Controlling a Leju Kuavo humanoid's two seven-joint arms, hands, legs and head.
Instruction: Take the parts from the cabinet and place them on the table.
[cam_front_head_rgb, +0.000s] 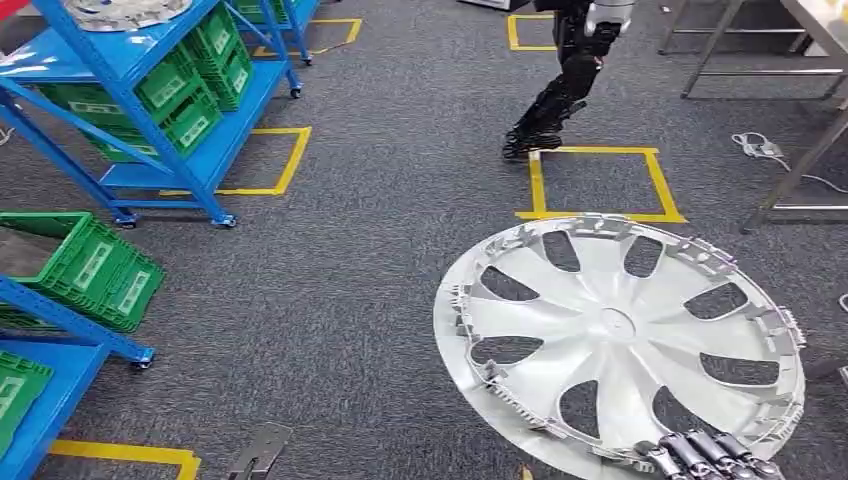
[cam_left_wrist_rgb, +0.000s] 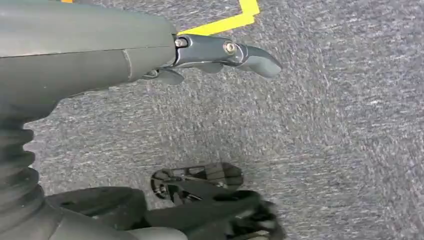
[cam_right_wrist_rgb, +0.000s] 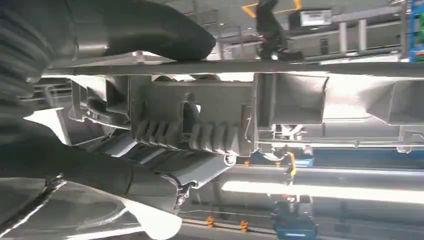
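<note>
Hubcap (cam_front_head_rgb: 620, 340), silver, big, held over grey carpet (cam_front_head_rgb: 380, 280) at near right; R hand (cam_front_head_rgb: 712, 455) grips its near rim, thumb (cam_right_wrist_rgb: 150, 30) on one face, fingers (cam_right_wrist_rgb: 130, 180) on the other. Blue shelving (cam_front_head_rgb: 130, 90) w/ green crates (cam_front_head_rgb: 190, 95) far left. L hand (cam_left_wrist_rgb: 220, 52) hangs over carpet, fingers apart, holding nothing.
</note>
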